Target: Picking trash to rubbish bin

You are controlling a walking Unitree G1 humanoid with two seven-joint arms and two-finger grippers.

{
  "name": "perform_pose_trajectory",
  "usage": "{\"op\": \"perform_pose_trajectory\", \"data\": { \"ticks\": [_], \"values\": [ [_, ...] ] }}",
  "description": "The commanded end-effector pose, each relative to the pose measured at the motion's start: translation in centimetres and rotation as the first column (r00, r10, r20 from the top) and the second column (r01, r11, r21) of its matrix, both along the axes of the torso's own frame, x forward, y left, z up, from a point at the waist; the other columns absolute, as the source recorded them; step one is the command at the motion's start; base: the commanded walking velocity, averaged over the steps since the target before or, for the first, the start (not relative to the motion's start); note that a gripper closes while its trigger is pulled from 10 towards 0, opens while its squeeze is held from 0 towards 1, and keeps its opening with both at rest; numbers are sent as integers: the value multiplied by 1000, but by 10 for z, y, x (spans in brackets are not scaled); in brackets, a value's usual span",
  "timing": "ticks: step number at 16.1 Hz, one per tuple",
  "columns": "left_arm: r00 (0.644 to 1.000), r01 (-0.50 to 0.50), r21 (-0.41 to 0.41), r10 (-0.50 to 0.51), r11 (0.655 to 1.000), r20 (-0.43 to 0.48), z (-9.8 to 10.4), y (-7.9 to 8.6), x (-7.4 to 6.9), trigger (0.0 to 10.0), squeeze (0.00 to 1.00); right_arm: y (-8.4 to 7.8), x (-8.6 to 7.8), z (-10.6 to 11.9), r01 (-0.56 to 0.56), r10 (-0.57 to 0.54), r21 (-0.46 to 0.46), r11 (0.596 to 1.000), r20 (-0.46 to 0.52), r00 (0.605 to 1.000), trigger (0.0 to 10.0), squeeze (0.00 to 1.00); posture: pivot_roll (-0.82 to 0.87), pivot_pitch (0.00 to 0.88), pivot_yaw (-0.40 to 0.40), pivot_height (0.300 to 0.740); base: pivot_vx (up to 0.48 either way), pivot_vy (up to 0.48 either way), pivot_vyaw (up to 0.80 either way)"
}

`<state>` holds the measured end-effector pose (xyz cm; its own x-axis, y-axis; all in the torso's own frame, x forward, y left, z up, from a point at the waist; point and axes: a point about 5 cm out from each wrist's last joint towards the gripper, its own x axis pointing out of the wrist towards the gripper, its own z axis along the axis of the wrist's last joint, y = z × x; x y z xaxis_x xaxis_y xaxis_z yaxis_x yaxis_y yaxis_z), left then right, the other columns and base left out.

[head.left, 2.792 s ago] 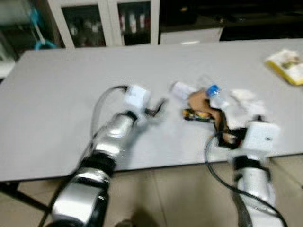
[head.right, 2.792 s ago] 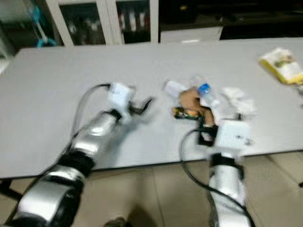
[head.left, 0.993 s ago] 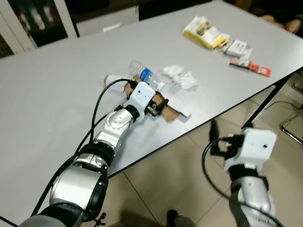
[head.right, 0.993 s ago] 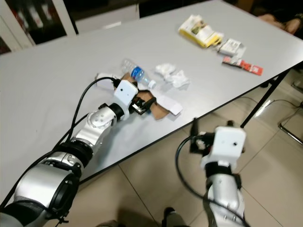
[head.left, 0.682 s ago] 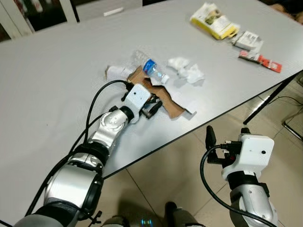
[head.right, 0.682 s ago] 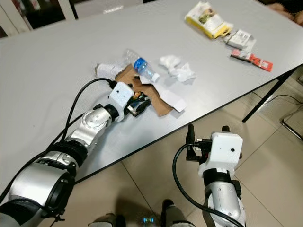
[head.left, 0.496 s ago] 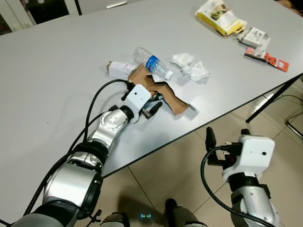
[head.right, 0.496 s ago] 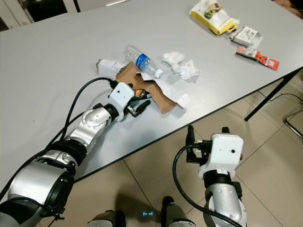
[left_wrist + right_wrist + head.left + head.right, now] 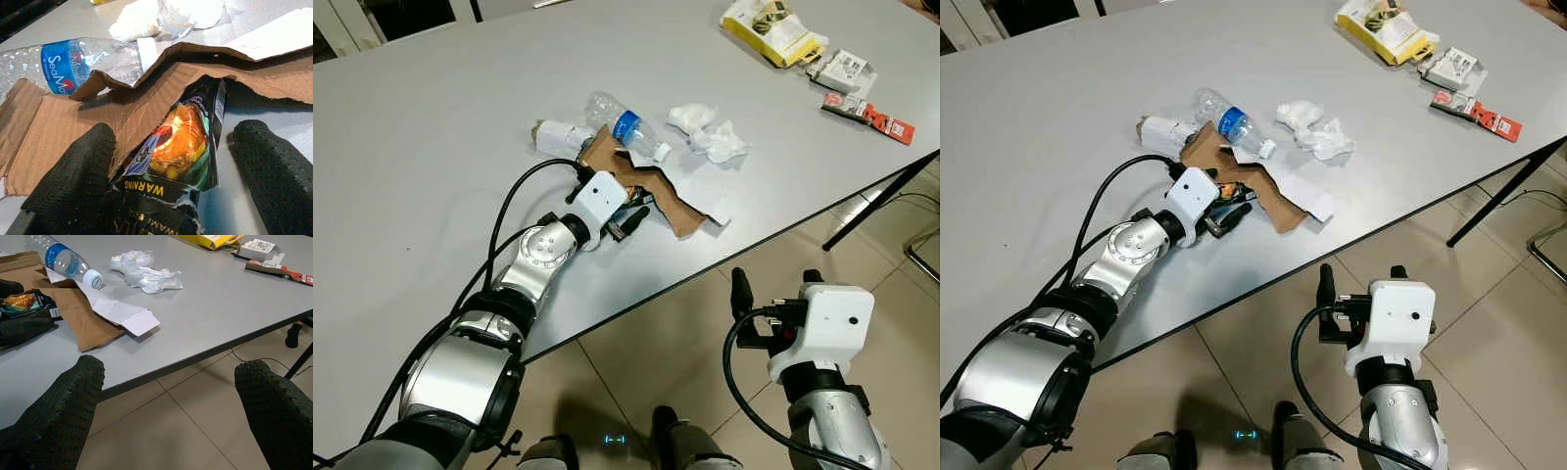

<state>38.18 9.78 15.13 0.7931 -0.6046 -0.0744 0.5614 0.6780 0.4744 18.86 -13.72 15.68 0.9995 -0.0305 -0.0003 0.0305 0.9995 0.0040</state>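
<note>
A heap of trash lies on the grey table (image 9: pixel 431 147): a clear bottle (image 9: pixel 625 127) with a blue label, a torn brown cardboard piece (image 9: pixel 651 191), crumpled white tissue (image 9: pixel 710 137) and a black and orange snack wrapper (image 9: pixel 181 147). My left gripper (image 9: pixel 631 217) rests on the table at the cardboard's edge. It is open, and the wrapper lies between its fingers (image 9: pixel 73 176), tucked partly under the cardboard. My right gripper (image 9: pixel 1361 277) hangs open in front of the table's front edge, over the floor, with nothing in it.
A white paper roll (image 9: pixel 558 137) lies to the left of the bottle. At the far right of the table are a yellow packet (image 9: pixel 773 29), a small box (image 9: pixel 847 70) and a red wrapper (image 9: pixel 867 110). A black table leg (image 9: pixel 881 201) slants down on the right over the tiled floor.
The view has swung and steadied. My left gripper has moved up to the pile and now straddles the wrapper. My right gripper has drawn back from the pile to in front of the table edge.
</note>
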Motion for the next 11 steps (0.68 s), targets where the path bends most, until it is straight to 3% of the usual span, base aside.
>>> {"op": "perform_pose_trajectory", "data": {
  "ticks": [1,11],
  "values": [
    [992,24,75,-14,997,-129,-30,3,-9,0,0,0,-3,2,-3,3,2,1000,-3,1000,10000,0,-91,284,-6,740,0,0,0],
    [991,22,71,-13,997,-130,-31,1,-10,0,0,-3,-2,3,3,-3,-11,1000,-6,1000,10000,0,-101,277,-14,740,0,0,0]
  ]
}}
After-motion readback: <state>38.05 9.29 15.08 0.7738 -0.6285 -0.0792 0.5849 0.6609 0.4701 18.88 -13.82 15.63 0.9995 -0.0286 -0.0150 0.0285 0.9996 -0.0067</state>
